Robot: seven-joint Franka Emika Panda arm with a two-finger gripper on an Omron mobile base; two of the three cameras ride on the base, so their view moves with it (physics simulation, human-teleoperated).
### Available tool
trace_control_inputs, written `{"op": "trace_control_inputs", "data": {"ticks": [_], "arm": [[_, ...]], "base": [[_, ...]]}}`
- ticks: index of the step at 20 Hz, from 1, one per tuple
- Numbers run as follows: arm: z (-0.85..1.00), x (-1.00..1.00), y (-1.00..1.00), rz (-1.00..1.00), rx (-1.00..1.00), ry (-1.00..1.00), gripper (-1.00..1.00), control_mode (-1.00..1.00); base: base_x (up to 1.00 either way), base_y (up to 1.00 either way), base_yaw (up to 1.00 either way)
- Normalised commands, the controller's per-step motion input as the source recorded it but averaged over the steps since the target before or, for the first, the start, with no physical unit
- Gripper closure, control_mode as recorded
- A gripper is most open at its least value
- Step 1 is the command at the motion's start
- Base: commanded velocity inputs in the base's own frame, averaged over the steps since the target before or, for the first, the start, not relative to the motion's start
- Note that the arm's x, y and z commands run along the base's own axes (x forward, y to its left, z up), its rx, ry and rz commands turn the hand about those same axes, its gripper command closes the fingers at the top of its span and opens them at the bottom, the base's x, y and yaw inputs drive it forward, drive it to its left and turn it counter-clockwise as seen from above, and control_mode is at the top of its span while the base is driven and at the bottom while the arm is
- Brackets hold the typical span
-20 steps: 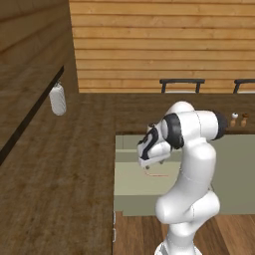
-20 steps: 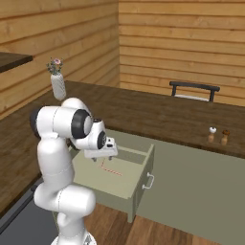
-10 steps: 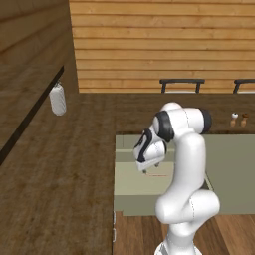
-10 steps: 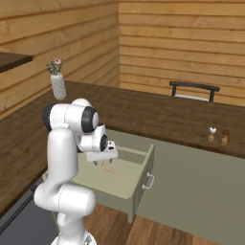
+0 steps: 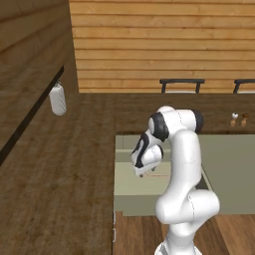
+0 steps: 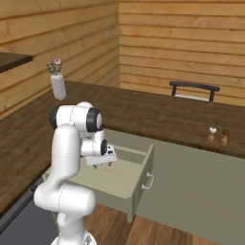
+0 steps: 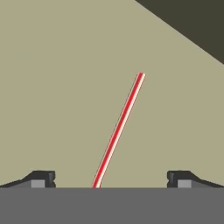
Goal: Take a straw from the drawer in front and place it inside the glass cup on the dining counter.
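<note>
Reaching step: the claw (image 7: 108,180) hangs over the open drawer (image 6: 137,179), fingers spread wide and empty. The straw (image 7: 119,129) lies flat on the drawer floor between them. Next: descend and close.

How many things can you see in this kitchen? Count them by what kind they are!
Straws: 1
Open drawers: 1
Vases with flowers: 1
Small shakers: 2
Chairs: 2
Total: 7
</note>
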Motion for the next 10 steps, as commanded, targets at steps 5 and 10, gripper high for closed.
{"op": "trace_control_inputs", "data": {"ticks": [5, 10], "arm": [[-0.36, 0.15, 0.0, 0.0, 0.0, 0.0, -1.0, -1.0], [-0.32, 0.0, -0.01, 0.0, 0.0, 0.0, 1.0, -1.0]], "base": [[0.0, 0.0, 0.0], [0.0, 0.0, 0.0]]}}
